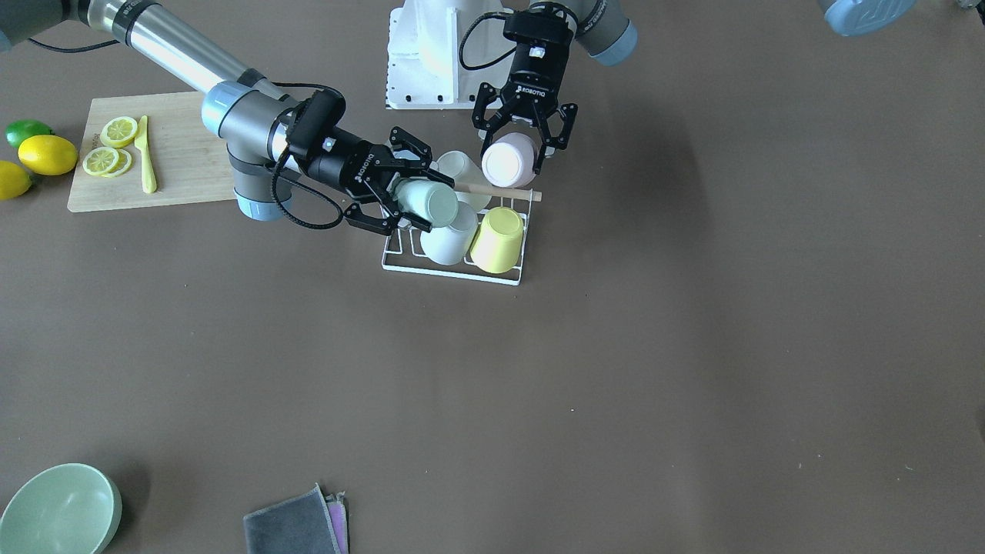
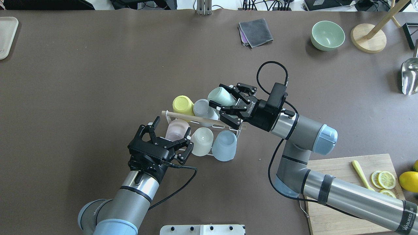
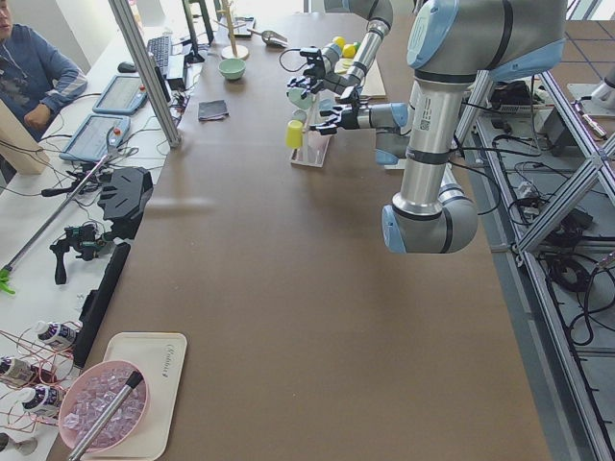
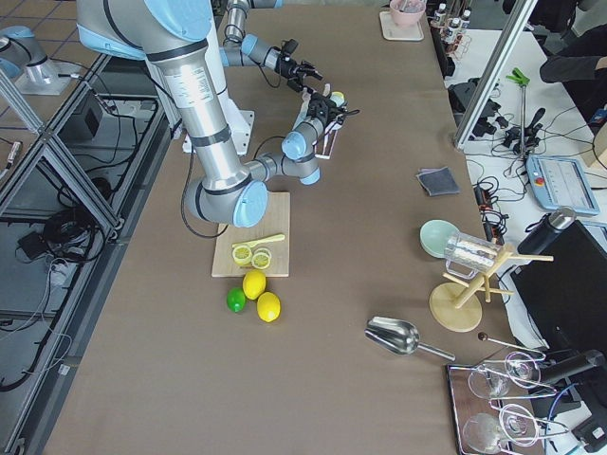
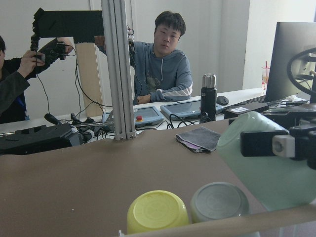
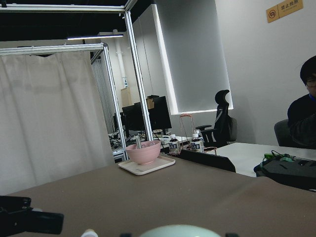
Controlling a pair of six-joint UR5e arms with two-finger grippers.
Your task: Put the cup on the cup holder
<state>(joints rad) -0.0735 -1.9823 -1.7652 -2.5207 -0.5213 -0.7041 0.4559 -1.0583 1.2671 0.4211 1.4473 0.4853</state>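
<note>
The cup holder, a white wire rack (image 1: 450, 269) with a wooden rod handle (image 2: 196, 119), stands mid-table. On it are a yellow cup (image 1: 498, 238), a grey-white cup (image 2: 202, 107), a white cup (image 2: 202, 141) and a blue cup (image 2: 224, 146). My right gripper (image 2: 220, 97) is shut on a mint green cup (image 1: 427, 201), held tilted over the rack's end; the cup also shows in the left wrist view (image 5: 266, 168). My left gripper (image 2: 174, 135) is open, its fingers straddling a pink cup (image 1: 508, 160) that sits at the rack's near side.
A wooden cutting board (image 1: 177, 154) with lemon slices and a yellow knife lies by the right arm, with lemons (image 1: 46, 154) beside it. A green bowl (image 2: 327, 35) and a grey cloth (image 2: 256, 32) lie at the far side. The robot base (image 1: 431, 54) is behind the rack.
</note>
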